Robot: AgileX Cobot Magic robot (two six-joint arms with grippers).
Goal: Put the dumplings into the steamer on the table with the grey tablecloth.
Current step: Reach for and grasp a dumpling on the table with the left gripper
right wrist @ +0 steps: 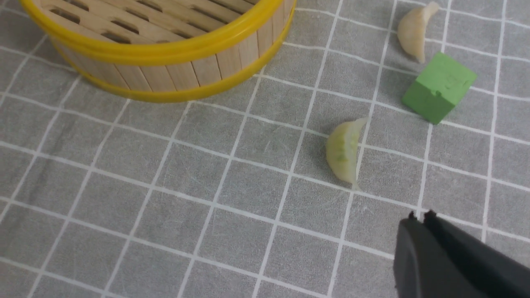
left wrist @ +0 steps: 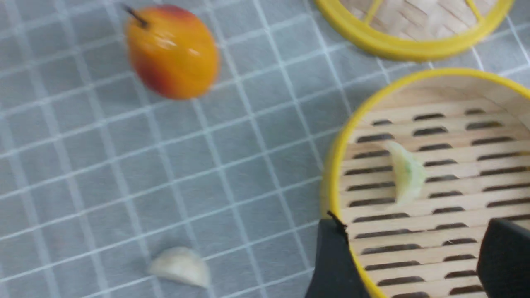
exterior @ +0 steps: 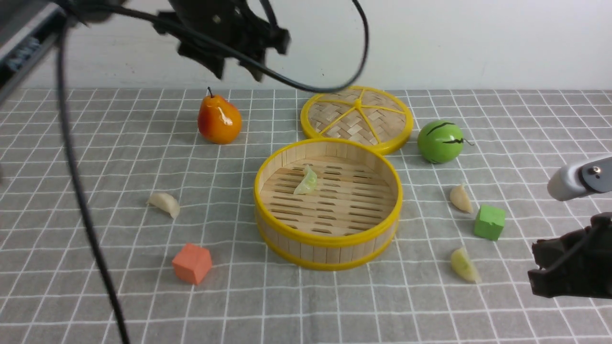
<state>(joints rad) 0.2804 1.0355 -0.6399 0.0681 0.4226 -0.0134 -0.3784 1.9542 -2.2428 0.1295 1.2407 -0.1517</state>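
Nearest, low on the right, the right pincer (right wrist: 422, 217) is clenched and empty. It hangs near a pale green dumpling (exterior: 464, 264) on the table's grey tablecloth (exterior: 311, 306), probably poised to take it. Further on, a cream dumpling (exterior: 461, 198) lies right of the steamer (exterior: 328, 241), and a white dumpling (exterior: 164, 204) lies to its left. One loaded dumpling (exterior: 306, 180) rests on the steamer's slats. The lid (exterior: 356, 117) sits behind, leaving the basket open for loading. High up, the left pincer (left wrist: 414, 223) hovers released, holding nothing.

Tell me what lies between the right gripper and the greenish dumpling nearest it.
Only bare grey tablecloth. In the right wrist view the shut right gripper and that dumpling are apart, with nothing but cloth in the gap.
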